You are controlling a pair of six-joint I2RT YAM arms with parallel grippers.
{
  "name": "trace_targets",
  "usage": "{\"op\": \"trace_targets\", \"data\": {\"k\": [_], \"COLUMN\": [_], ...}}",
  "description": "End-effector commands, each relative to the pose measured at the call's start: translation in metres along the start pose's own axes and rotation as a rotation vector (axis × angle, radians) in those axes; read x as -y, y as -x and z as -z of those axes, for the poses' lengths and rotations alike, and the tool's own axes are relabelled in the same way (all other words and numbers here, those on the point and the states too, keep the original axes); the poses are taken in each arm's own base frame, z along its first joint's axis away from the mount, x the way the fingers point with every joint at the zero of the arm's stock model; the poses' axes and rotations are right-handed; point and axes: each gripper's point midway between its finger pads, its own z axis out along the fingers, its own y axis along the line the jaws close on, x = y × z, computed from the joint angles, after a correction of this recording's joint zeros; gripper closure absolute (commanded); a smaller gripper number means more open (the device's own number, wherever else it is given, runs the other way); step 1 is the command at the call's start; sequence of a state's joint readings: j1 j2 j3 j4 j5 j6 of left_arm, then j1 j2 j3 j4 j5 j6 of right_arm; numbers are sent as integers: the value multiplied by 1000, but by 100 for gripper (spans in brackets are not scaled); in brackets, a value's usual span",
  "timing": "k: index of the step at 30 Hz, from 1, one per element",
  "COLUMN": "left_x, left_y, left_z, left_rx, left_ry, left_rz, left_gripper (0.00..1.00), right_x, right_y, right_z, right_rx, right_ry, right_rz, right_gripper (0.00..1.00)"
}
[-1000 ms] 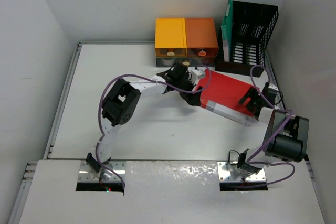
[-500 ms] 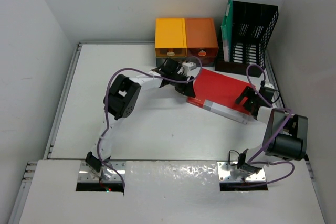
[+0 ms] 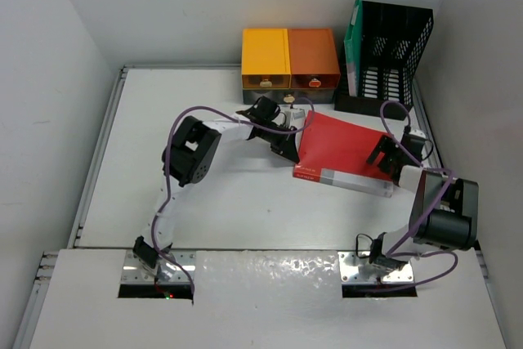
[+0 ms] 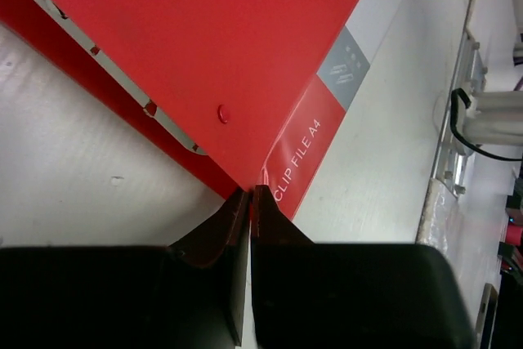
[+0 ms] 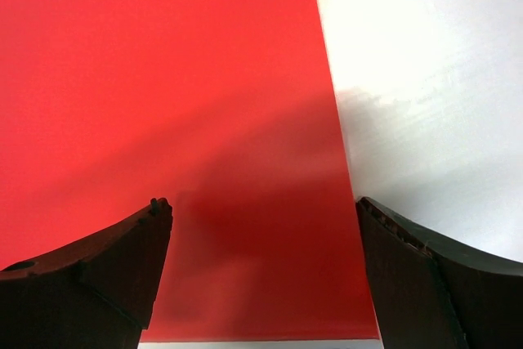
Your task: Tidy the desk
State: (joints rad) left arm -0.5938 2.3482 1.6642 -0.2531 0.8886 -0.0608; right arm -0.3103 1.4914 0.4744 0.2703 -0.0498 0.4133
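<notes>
**A:** Where do we stand?

**B:** Our left hand [image 4: 249,192] is pinched shut, tips right at a corner of the red folder [image 3: 343,153]. The folder lies flat on the desk [image 3: 204,194], right of centre. Our right hand [image 5: 261,202] hangs wide open over its other end.

**A:** How should we shift it?

**B:** We'd push slowly, tips low. The drawers [image 3: 290,59] and black rack [image 3: 388,46] stand just behind; open room lies left and front.

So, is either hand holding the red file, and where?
Right hand open over the file, holding nothing. Left hand shut at its corner; a pinch cannot be told.
</notes>
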Motion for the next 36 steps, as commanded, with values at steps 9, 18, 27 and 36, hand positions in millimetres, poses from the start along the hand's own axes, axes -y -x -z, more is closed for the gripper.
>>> {"op": "trace_targets", "data": {"k": [9,18,27,36], "left_x": [77,71,67,62], "left_y": [34,40,51,53], "left_z": [42,46,55,55], "left_rx": [83,98,119,120], "left_ry": [-88,-62,-28,-20], "left_rz": [-134,-126,-145,-133], "left_gripper": [100,100,100,100], "right_x": [-15,-44,-164,-200], "right_y": [25,63,-40,-102], "right_z": [50,81,111,137], "right_rx": [-59,214,432,526], "right_ry": [-177,-193,448,516], "right_rz": [362,695,1349,1627], "right_gripper": [2,1,3,3]}}
